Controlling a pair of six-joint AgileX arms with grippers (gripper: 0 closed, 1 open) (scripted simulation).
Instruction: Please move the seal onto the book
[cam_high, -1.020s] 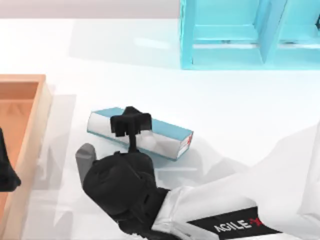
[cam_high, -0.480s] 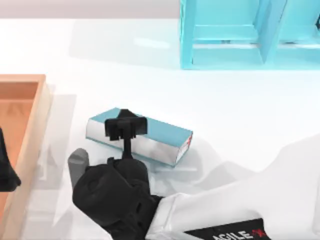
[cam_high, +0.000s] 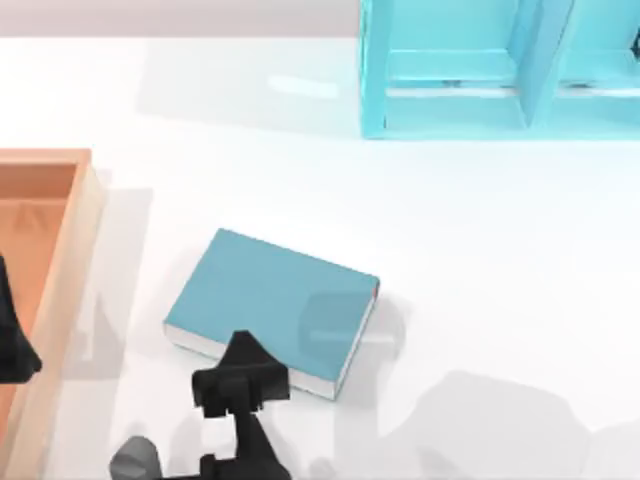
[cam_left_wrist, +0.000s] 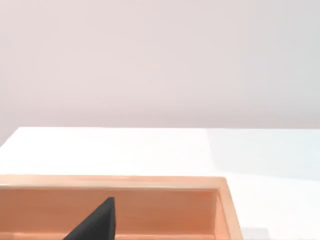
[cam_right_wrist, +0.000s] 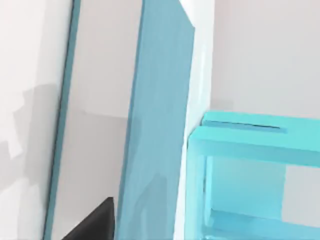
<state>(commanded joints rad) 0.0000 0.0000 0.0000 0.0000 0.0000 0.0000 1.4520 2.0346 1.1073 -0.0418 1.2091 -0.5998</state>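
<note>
One glance: right claw (cam_high: 240, 385) hovering at near edge of flat book (cam_high: 270, 300), lying just beyond. Cannot tell if apart or clamped, nor place the seal. Probably light, stiff, smooth: pinch flat sides mid-height. Left claw (cam_high: 12, 345) parked over tray (cam_high: 85, 260).

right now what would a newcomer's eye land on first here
The book lying flat with its teal cover up, near the table's middle. Next, the right gripper at the book's near edge, the light-blue shelf unit at the far right, and the wooden tray at the left edge.
</note>
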